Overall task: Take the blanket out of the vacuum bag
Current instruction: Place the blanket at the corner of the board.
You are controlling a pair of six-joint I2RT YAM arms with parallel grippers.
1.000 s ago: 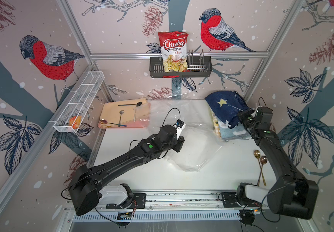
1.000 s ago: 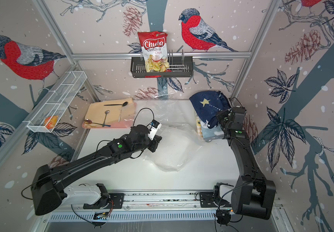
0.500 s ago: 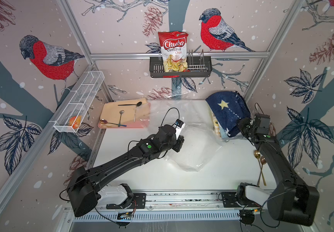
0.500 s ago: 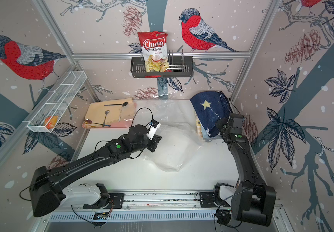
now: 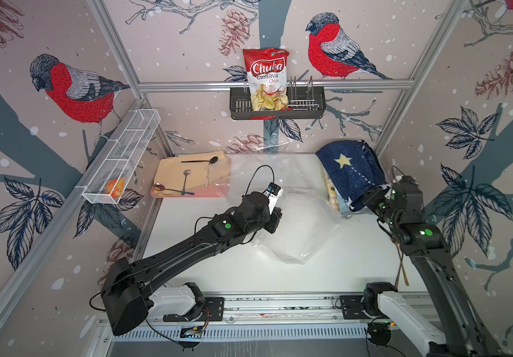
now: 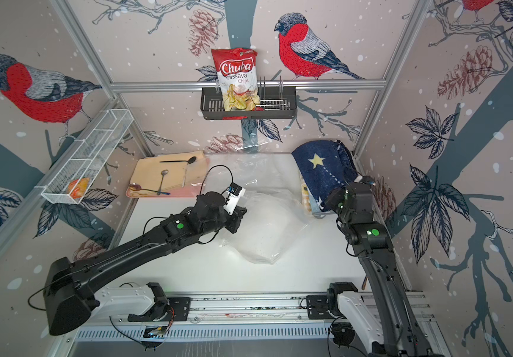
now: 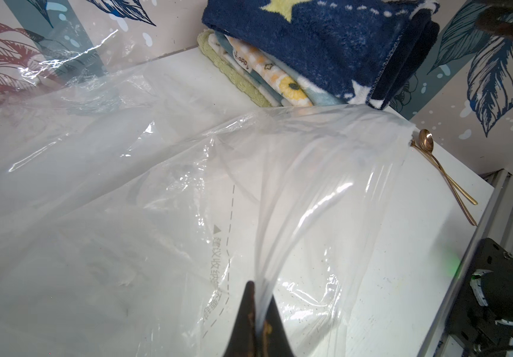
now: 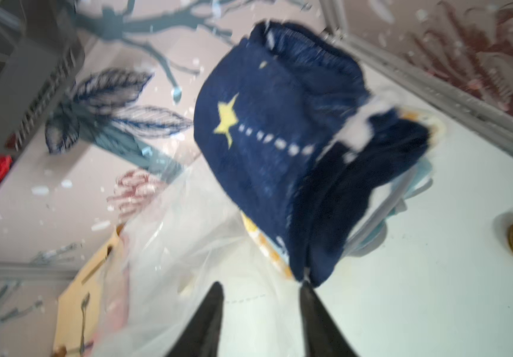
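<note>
My left gripper (image 7: pixel 258 289) was clamped shut on a fold of the bag (image 7: pixel 156 201). The clear plastic rose in a gathered ridge from between its two dark tips. In both top views this gripper (image 5: pixel 273 221) (image 6: pixel 238 218) sat over the middle of the white table (image 5: pixel 218 272) (image 6: pixel 187 269). The bag (image 5: pixel 298 228) (image 6: pixel 267 228) lay there crumpled and see-through, and spread back toward the far wall.

The blanket (image 5: pixel 351 173) (image 6: pixel 323 173) was navy with a yellow star. It lay folded outside the bag in the far right corner of the table, on top of a pile of paler cloths (image 7: pixel 267 77). The bag's open edge lay just beside that pile.

My right gripper (image 8: pixel 261 286) (image 5: pixel 369 197) (image 6: pixel 330 199) was at the blanket's near corner (image 8: pixel 264 139). Its jaws stood apart with a moderate gap and nothing was clamped between them. One tip was right at the blanket's lowest corner. The wrist view was blurred, so I could not tell whether it touched.

Two gold spoons (image 7: pixel 428 140) lay crossed near the table's right edge. A pink tray (image 5: pixel 187 195) holding cutlery sat at the far left.
</note>
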